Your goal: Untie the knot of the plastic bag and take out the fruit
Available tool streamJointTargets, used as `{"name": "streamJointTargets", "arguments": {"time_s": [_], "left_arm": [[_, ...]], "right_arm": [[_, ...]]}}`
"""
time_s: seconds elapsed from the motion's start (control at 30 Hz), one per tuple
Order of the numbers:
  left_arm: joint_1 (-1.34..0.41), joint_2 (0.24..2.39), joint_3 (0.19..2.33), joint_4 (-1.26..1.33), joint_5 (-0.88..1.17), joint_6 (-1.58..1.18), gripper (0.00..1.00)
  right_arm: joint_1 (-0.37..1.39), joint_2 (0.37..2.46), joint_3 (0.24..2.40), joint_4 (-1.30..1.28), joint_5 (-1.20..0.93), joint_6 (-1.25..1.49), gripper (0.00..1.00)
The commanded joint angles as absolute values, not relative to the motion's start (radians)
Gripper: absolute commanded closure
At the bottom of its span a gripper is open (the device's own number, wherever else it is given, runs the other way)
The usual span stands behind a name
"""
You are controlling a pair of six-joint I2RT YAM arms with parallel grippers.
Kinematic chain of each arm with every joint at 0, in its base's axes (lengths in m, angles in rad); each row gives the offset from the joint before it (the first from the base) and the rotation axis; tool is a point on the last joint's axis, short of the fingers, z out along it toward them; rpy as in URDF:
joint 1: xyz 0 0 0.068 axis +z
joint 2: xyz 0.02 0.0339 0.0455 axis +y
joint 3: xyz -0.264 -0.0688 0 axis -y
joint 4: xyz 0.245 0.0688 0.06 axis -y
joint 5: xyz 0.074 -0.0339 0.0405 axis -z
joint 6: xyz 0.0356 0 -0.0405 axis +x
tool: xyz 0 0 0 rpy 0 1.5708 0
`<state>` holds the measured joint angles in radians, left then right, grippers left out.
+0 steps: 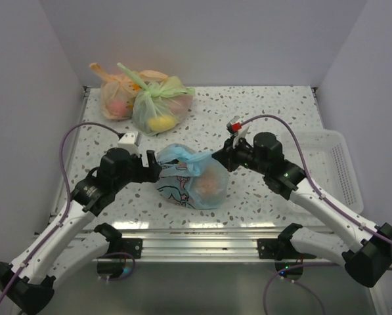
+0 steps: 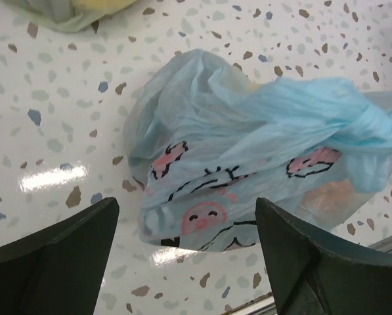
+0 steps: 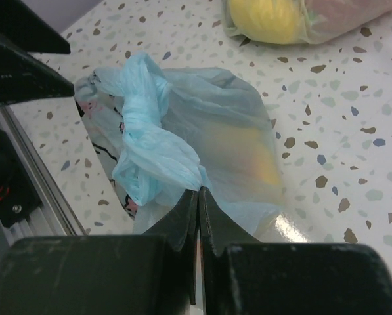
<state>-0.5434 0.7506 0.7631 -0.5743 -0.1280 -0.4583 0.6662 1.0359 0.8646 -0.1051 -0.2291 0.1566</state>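
The light blue plastic bag (image 1: 186, 180) lies on the speckled table between my two grippers, with its pink-and-black cartoon print (image 2: 205, 213) facing the left wrist camera. Its knot (image 3: 140, 108) is a twisted blue bunch on top, and it also shows as the knot (image 2: 363, 128) at the right of the left wrist view. Fruit (image 1: 209, 184) shows only as orange and yellow blurs through the film. My left gripper (image 2: 186, 243) is open wide just short of the bag's printed side, holding nothing. My right gripper (image 3: 199, 190) is shut, its tips pinching a blue strip of the bag just below the knot.
A green bag (image 1: 157, 108) and an orange bag (image 1: 117, 95), both with fruit inside, lie at the back left. A white basket (image 1: 340, 164) stands at the right edge. The metal rail (image 1: 196, 230) runs along the table's near edge, close to the blue bag.
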Motion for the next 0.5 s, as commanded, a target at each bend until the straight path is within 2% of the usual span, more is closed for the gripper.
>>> {"name": "streamJointTargets", "arguments": {"time_s": [0.0,0.23,0.33,0.47], "left_arm": [[-0.538,0.855,0.897,-0.518,-0.072,-0.283,0.09],[-0.575,1.028,0.976,-0.465,-0.009,-0.154,0.1],[-0.664,1.084,0.999,-0.465,-0.05,-0.101,0.11],[-0.699,1.153,1.002,-0.445,-0.126,-0.078,0.15]], "right_arm": [[0.663,1.049,0.934,-0.179,-0.302,0.058,1.0],[0.664,1.063,0.962,-0.236,-0.31,0.025,1.0],[0.664,1.062,0.962,-0.238,-0.307,0.022,1.0],[0.664,1.065,0.963,-0.235,-0.311,0.028,1.0]]}}
